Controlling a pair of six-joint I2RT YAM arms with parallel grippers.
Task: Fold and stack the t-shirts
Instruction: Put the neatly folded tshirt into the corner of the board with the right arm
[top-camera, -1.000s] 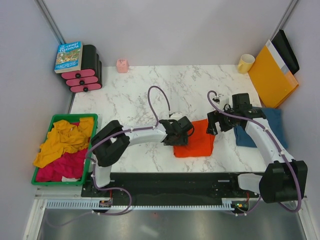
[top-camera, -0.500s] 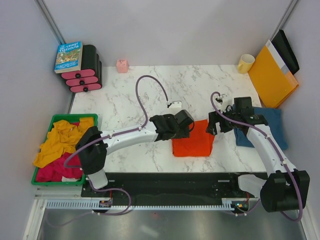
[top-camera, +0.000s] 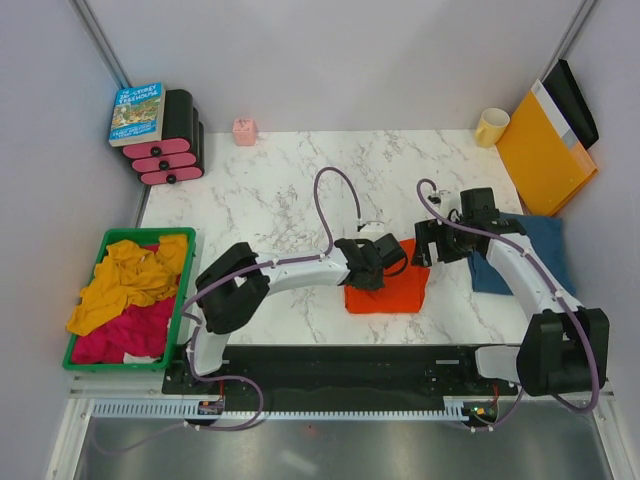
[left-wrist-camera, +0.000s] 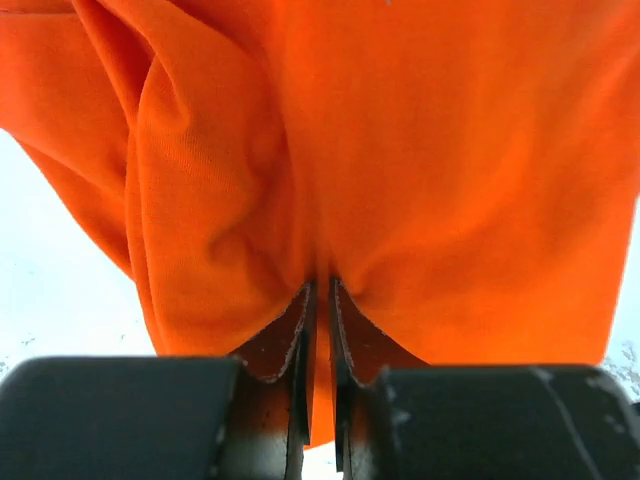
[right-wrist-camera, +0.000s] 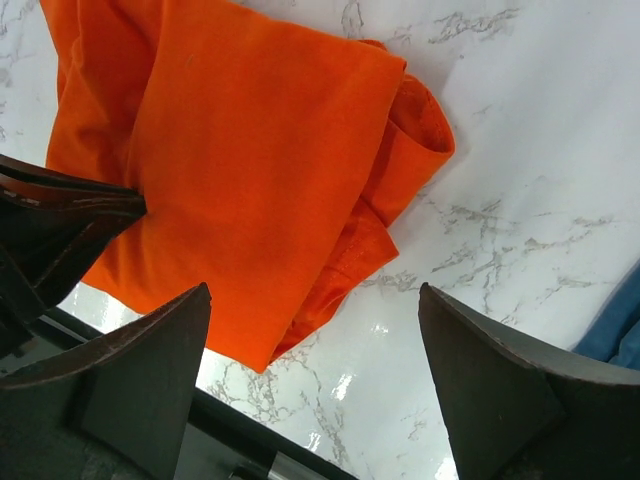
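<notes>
Green crate (top-camera: 140, 233) at the far left, beside the marble table (top-camera: 270, 190), holds loose yellow and pink garments. Left arm: elbow folded close to its base at the near edge, forearm stretched low and rightward across the marble, wrist at the left edge of the orange-red t-shirt (top-camera: 398, 290). Left gripper (left-wrist-camera: 318, 290) is pressed together on a raised fold of that shirt; in the wrist view the cloth is pinched between both fingers and bunches in creases above them. The shirt lies folded to a rough rectangle near the table's middle, towards the near edge. Right arm: reaches up from its base at the near right, bends over, wrist pointing left. Right gripper (right-wrist-camera: 312, 295) hangs over the shirt's right edge, fingers spread wide, nothing between them. Dark denim-blue t-shirt (top-camera: 548, 250) lies folded at the right – partly under the right arm, apart from the orange-red one.
</notes>
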